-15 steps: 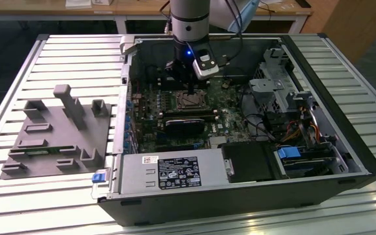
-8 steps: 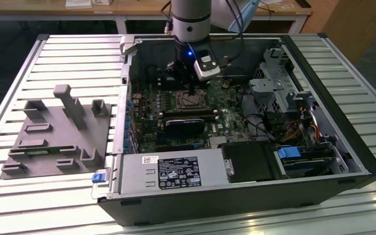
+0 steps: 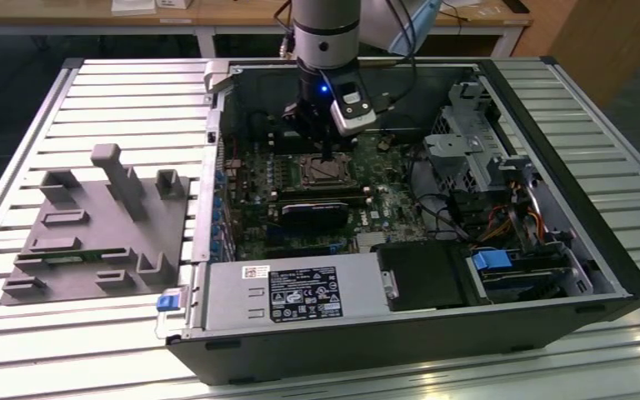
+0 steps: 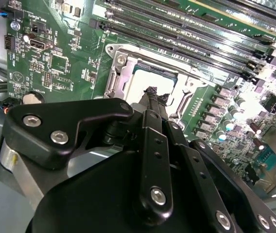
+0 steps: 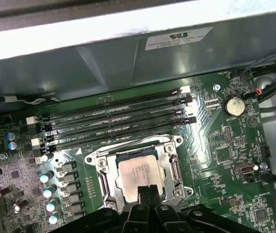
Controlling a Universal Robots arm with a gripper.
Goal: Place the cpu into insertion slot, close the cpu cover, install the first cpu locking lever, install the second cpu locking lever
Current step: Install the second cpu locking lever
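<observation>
The cpu (image 5: 139, 169), a small square chip with a pale metal top, lies flat in the motherboard socket. The cpu cover (image 5: 171, 165), a silvery metal frame, lies down around it with the chip showing through its window. In both wrist views my gripper (image 5: 146, 193) hovers at the edge of the chip, its two black fingers pressed together and shut, with nothing seen between them. The second wrist view shows the gripper (image 4: 152, 93) tips over the cpu (image 4: 140, 83) and cover (image 4: 120, 73). In the exterior view the gripper (image 3: 322, 155) hangs just above the cpu (image 3: 326, 171) inside the open case.
Several memory slots (image 5: 113, 121) run alongside the socket, with a coin battery (image 5: 233, 105) beside them. A black card (image 3: 314, 213), the power supply (image 3: 287, 292) and a drive cage (image 3: 470, 142) crowd the case. A grey fixture (image 3: 97, 225) sits at the exterior view's left.
</observation>
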